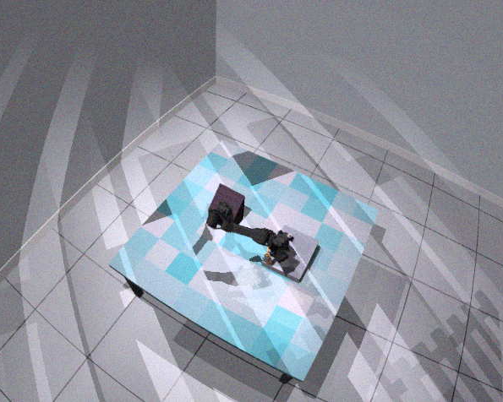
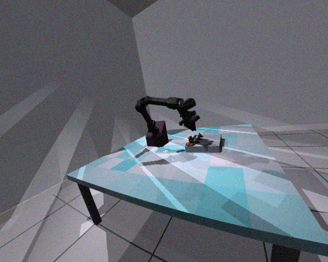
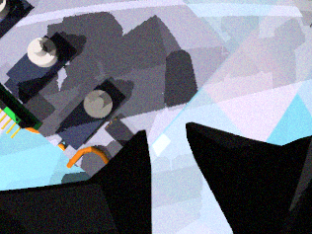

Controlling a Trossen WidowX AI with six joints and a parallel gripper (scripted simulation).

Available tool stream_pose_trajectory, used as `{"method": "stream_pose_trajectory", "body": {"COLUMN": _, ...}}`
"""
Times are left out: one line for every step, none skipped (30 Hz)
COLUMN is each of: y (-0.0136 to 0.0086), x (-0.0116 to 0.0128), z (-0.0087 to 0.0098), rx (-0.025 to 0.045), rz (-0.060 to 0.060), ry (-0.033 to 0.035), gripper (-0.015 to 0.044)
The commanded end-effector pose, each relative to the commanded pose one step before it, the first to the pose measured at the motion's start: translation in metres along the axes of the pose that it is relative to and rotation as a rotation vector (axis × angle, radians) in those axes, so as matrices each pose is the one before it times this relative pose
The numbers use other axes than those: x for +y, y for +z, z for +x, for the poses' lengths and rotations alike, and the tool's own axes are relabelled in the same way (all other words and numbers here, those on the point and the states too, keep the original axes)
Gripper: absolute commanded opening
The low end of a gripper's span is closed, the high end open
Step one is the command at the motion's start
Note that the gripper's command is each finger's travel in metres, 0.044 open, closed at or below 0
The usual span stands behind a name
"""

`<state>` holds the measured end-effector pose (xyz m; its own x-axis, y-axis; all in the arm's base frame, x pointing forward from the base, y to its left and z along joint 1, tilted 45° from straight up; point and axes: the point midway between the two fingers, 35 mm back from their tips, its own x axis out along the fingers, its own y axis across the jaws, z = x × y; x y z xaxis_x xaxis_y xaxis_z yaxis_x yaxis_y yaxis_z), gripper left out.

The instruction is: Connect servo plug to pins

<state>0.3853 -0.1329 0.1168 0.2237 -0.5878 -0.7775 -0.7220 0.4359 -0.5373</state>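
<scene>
Wrist view puts the orange lead [image 1: 267,256] [image 2: 188,143] [image 3: 89,149] toward nine o'clock of the partly open, empty pincer [image 1: 281,259] [image 2: 194,130] [image 3: 165,132], its plug not discernible, so centre over the plug once found, descend squarely, and grip its flat sides without dragging wires.

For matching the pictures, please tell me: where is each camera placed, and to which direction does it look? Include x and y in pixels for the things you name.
Top: high above, looking steeply down at the table [image 1: 243,341] [image 2: 146,208]; arm and hand [image 1: 281,252] [image 2: 194,129] [image 3: 165,132] show.
Exterior: lower, outside the table edge, looking across it; arm and hand show.
Wrist: at the hand, looking past its two fingers towards the servos [image 3: 74,127]; only fingers show.
Top and exterior share the whole arm and the dark base block [image 1: 234,198] [image 2: 164,135].
</scene>
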Motion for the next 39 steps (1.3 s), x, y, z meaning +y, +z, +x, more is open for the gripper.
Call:
{"method": "stream_pose_trajectory", "body": {"y": -0.00561, "x": 0.00523, "z": 0.01469, "rx": 0.07883, "rz": -0.1311, "ry": 0.05820, "gripper": 0.0115}}
{"method": "stream_pose_trajectory", "body": {"y": -0.00052, "x": 0.00108, "z": 0.00298, "rx": 0.01446, "rz": -0.0277, "ry": 0.01276, "gripper": 0.0115}}
{"method": "stream_pose_trajectory", "body": {"y": -0.00047, "x": 0.00106, "z": 0.00297, "rx": 0.01417, "rz": -0.0279, "ry": 0.01295, "gripper": 0.0115}}
{"method": "stream_pose_trajectory", "body": {"y": -0.00041, "x": 0.00104, "z": 0.00295, "rx": 0.01388, "rz": -0.0280, "ry": 0.01312, "gripper": 0.0115}}
{"method": "stream_pose_trajectory", "body": {"y": -0.00036, "x": 0.00101, "z": 0.00294, "rx": 0.01358, "rz": -0.0281, "ry": 0.01329, "gripper": 0.0115}}
{"method": "stream_pose_trajectory", "body": {"y": -0.00031, "x": 0.00099, "z": 0.00292, "rx": 0.01329, "rz": -0.0283, "ry": 0.01345, "gripper": 0.0115}}
{"method": "stream_pose_trajectory", "body": {"y": -0.00025, "x": 0.00096, "z": 0.00291, "rx": 0.01299, "rz": -0.0284, "ry": 0.01360, "gripper": 0.0115}}
{"method": "stream_pose_trajectory", "body": {"y": -0.00020, "x": 0.00094, "z": 0.00289, "rx": 0.01269, "rz": -0.0286, "ry": 0.01375, "gripper": 0.0115}}
{"method": "stream_pose_trajectory", "body": {"y": -0.00015, "x": 0.00091, "z": 0.00288, "rx": 0.01239, "rz": -0.0287, "ry": 0.01389, "gripper": 0.0115}}
{"method": "stream_pose_trajectory", "body": {"y": -0.00011, "x": 0.00087, "z": 0.00286, "rx": 0.01208, "rz": -0.0289, "ry": 0.01401, "gripper": 0.0115}}
{"method": "stream_pose_trajectory", "body": {"y": -0.00006, "x": 0.00084, "z": 0.00285, "rx": 0.01178, "rz": -0.0290, "ry": 0.01413, "gripper": 0.0115}}
{"method": "stream_pose_trajectory", "body": {"y": -0.00001, "x": 0.00081, "z": 0.00283, "rx": 0.01148, "rz": -0.0292, "ry": 0.01425, "gripper": 0.0115}}
{"method": "stream_pose_trajectory", "body": {"y": 0.00003, "x": 0.00077, "z": 0.00281, "rx": 0.01117, "rz": -0.0293, "ry": 0.01435, "gripper": 0.0115}}
{"method": "stream_pose_trajectory", "body": {"y": 0.00007, "x": 0.00073, "z": 0.00280, "rx": 0.01087, "rz": -0.0294, "ry": 0.01445, "gripper": 0.0115}}
{"method": "stream_pose_trajectory", "body": {"y": 0.00011, "x": 0.00069, "z": 0.00278, "rx": 0.01056, "rz": -0.0296, "ry": 0.01453, "gripper": 0.0115}}
{"method": "stream_pose_trajectory", "body": {"y": 0.00012, "x": 0.00053, "z": 0.00228, "rx": 0.00849, "rz": -0.0245, "ry": 0.01206, "gripper": 0.0115}}
{"method": "stream_pose_trajectory", "body": {"y": 0.00009, "x": 0.00031, "z": 0.00137, "rx": 0.00503, "rz": -0.0149, "ry": 0.00731, "gripper": 0.0115}}
{"method": "stream_pose_trajectory", "body": {"y": 0.00003, "x": 0.00010, "z": 0.00046, "rx": 0.00166, "rz": -0.0050, "ry": 0.00244, "gripper": 0.0115}}
{"method": "stream_pose_trajectory", "body": {"y": 0.00000, "x": 0.00000, "z": 0.00000, "rx": 0.00000, "rz": 0.0000, "ry": 0.00000, "gripper": 0.0115}}
{"method": "stream_pose_trajectory", "body": {"y": 0.00000, "x": 0.00000, "z": 0.00000, "rx": 0.00000, "rz": 0.0000, "ry": 0.00000, "gripper": 0.0115}}
{"method": "stream_pose_trajectory", "body": {"y": 0.00000, "x": 0.00000, "z": 0.00000, "rx": 0.00000, "rz": 0.0000, "ry": 0.00000, "gripper": 0.0115}}
{"method": "stream_pose_trajectory", "body": {"y": 0.00000, "x": 0.00000, "z": 0.00000, "rx": 0.00000, "rz": 0.0000, "ry": 0.00000, "gripper": 0.0115}}
{"method": "stream_pose_trajectory", "body": {"y": 0.00000, "x": 0.00000, "z": 0.00000, "rx": 0.00000, "rz": 0.0000, "ry": 0.00000, "gripper": 0.0115}}
{"method": "stream_pose_trajectory", "body": {"y": 0.00000, "x": 0.00000, "z": 0.00000, "rx": 0.00000, "rz": 0.0000, "ry": 0.00000, "gripper": 0.0115}}
{"method": "stream_pose_trajectory", "body": {"y": 0.00001, "x": -0.00005, "z": 0.00140, "rx": 0.00001, "rz": 0.0000, "ry": -0.00001, "gripper": 0.0115}}
{"method": "stream_pose_trajectory", "body": {"y": 0.00001, "x": -0.00008, "z": 0.00295, "rx": 0.00004, "rz": 0.0000, "ry": -0.00002, "gripper": 0.0115}}
{"method": "stream_pose_trajectory", "body": {"y": 0.00000, "x": -0.00006, "z": 0.00361, "rx": 0.00008, "rz": 0.0000, "ry": -0.00002, "gripper": 0.0115}}
{"method": "stream_pose_trajectory", "body": {"y": -0.00003, "x": -0.00002, "z": 0.00462, "rx": 0.00016, "rz": 0.0000, "ry": -0.00001, "gripper": 0.0115}}
{"method": "stream_pose_trajectory", "body": {"y": -0.00006, "x": 0.00007, "z": 0.00587, "rx": 0.00031, "rz": 0.0000, "ry": -0.00001, "gripper": 0.0115}}
{"method": "stream_pose_trajectory", "body": {"y": -0.00008, "x": 0.00014, "z": 0.00485, "rx": 0.00034, "rz": 0.0000, "ry": 0.00001, "gripper": 0.0115}}
{"method": "stream_pose_trajectory", "body": {"y": -0.00003, "x": 0.00006, "z": 0.00168, "rx": 0.00013, "rz": 0.0000, "ry": 0.00000, "gripper": 0.0115}}
{"method": "stream_pose_trajectory", "body": {"y": 0.00000, "x": 0.00000, "z": 0.00000, "rx": 0.00000, "rz": 0.0000, "ry": 0.00000, "gripper": 0.0115}}
{"method": "stream_pose_trajectory", "body": {"y": 0.00000, "x": 0.00000, "z": 0.00000, "rx": 0.00000, "rz": 0.0000, "ry": 0.00000, "gripper": 0.0115}}
{"method": "stream_pose_trajectory", "body": {"y": 0.00000, "x": 0.00000, "z": 0.00000, "rx": 0.00000, "rz": 0.0000, "ry": 0.00000, "gripper": 0.0115}}
{"method": "stream_pose_trajectory", "body": {"y": 0.00000, "x": -0.00001, "z": 0.00028, "rx": 0.00001, "rz": 0.0000, "ry": 0.00000, "gripper": 0.0115}}
{"method": "stream_pose_trajectory", "body": {"y": 0.00000, "x": -0.00001, "z": 0.00051, "rx": 0.00001, "rz": 0.0000, "ry": 0.00000, "gripper": 0.0115}}
{"method": "stream_pose_trajectory", "body": {"y": 0.00000, "x": -0.00001, "z": 0.00077, "rx": 0.00002, "rz": 0.0000, "ry": 0.00000, "gripper": 0.0115}}
{"method": "stream_pose_trajectory", "body": {"y": 0.00000, "x": -0.00001, "z": 0.00105, "rx": 0.00003, "rz": 0.0000, "ry": 0.00000, "gripper": 0.0115}}
{"method": "stream_pose_trajectory", "body": {"y": 0.00000, "x": -0.00001, "z": 0.00119, "rx": 0.00003, "rz": 0.0000, "ry": 0.00000, "gripper": 0.0115}}
